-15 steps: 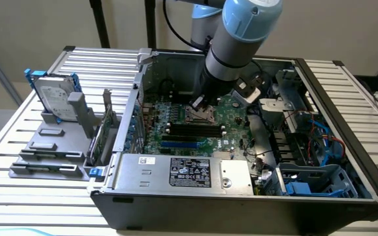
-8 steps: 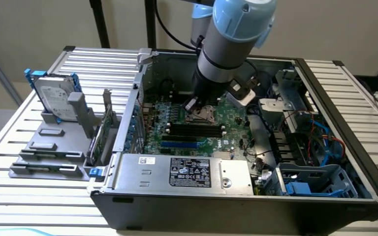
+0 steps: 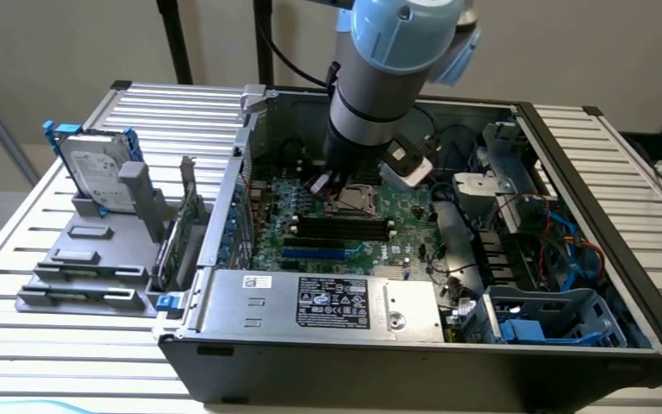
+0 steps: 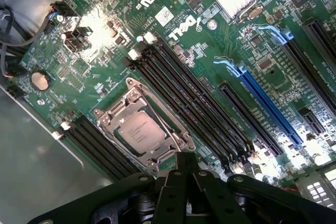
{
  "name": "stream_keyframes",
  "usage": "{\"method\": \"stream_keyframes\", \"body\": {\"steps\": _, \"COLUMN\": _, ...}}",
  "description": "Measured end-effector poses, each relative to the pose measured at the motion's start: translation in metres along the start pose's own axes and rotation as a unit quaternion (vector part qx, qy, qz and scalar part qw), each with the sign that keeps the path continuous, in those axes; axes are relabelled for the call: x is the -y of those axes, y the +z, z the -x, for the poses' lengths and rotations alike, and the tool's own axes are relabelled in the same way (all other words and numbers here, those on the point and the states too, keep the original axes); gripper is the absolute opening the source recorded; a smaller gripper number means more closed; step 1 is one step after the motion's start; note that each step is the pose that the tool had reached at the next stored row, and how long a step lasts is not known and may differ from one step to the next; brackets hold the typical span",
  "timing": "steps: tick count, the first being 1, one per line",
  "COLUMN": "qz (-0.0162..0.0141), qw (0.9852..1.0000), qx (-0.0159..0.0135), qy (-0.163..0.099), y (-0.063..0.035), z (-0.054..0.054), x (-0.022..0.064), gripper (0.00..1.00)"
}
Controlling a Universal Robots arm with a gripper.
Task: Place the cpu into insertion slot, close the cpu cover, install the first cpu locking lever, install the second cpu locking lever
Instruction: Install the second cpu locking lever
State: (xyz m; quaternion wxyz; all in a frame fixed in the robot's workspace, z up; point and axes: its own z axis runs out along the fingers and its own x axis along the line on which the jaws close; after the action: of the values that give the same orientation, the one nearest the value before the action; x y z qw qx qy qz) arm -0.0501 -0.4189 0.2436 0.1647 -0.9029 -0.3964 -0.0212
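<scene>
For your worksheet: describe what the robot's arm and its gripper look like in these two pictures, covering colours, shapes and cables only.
In the exterior view the arm is a thick grey cylinder topped by a rounded light-blue joint cap, with a black cable running beside it. A white block sits near its lower end. In the wrist view the gripper is matte black, built from angular linked bars joined by round silvery pins.

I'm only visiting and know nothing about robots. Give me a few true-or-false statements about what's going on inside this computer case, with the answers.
1. The cpu lies in the insertion slot. True.
2. The cpu cover stands raised, away from the chip. False: it lies flat around the chip.
3. The gripper holds the chip. False: the chip sits in the socket, apart from it.
4. In the exterior view, a hard drive stands outside the case, to its left. True.
5. The motherboard is red. False: green.
</scene>
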Motion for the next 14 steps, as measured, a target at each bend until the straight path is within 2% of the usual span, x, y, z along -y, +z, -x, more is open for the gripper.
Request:
{"method": "stream_keyframes", "body": {"steps": 6, "qz": 0.0, "qw": 1.0, "qx": 0.0001, "qy": 0.0, "y": 0.0054, "z": 0.004, "x": 0.0023, "gripper": 0.11}}
{"method": "stream_keyframes", "body": {"steps": 14, "qz": 0.0, "qw": 1.0, "qx": 0.0, "qy": 0.0, "y": 0.0172, "z": 0.01, "x": 0.0031, "gripper": 0.11}}
